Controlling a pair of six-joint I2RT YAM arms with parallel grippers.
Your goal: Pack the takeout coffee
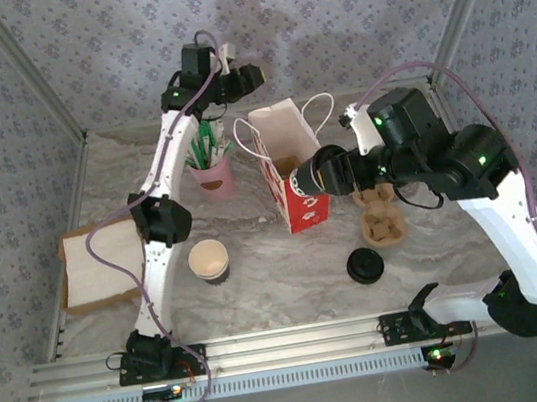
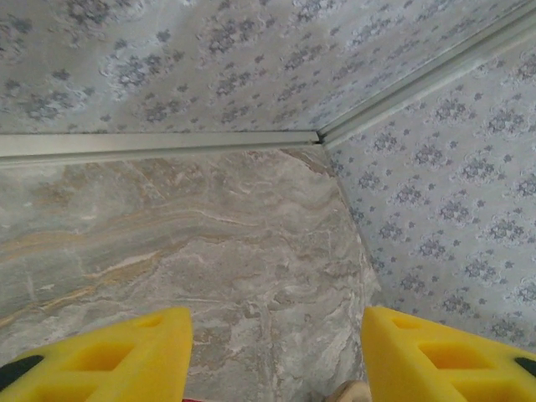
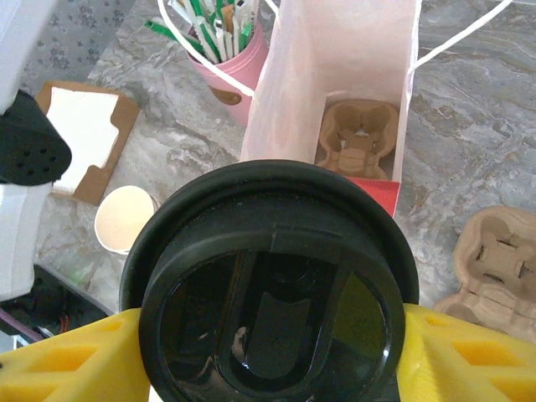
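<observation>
On the tabletop (image 1: 287, 259), at about 7 o'clock from its middle in the overhead view, the takeout coffee (image 1: 209, 260) stands upright with its mouth up and no lid on, well apart from the red-and-white bag (image 1: 290, 172).

My right tool (image 1: 330, 174) is busy. It is clamped on the sides of a lidded cup (image 3: 268, 285), just beside the bag at the bag's 3 o'clock. From its wrist camera the open bag mouth sits at 12 o'clock, with a cup carrier (image 3: 358, 138) on the bag's floor.

The open coffee lies at roughly 8 o'clock from that tool, with the bag partly in the way, so I judge the right arm poorly placed for it.

My left tool (image 1: 229, 70) hangs high by the far wall. Its fingers (image 2: 126, 356) are apart with nothing between them.

The coffee lies near 6 o'clock from the left tool, close beside that arm's elbow. I'd reckon the left arm is the nearer one, coming straight down along the cup's upright axis and then carrying it toward 3 o'clock to the bag.
</observation>
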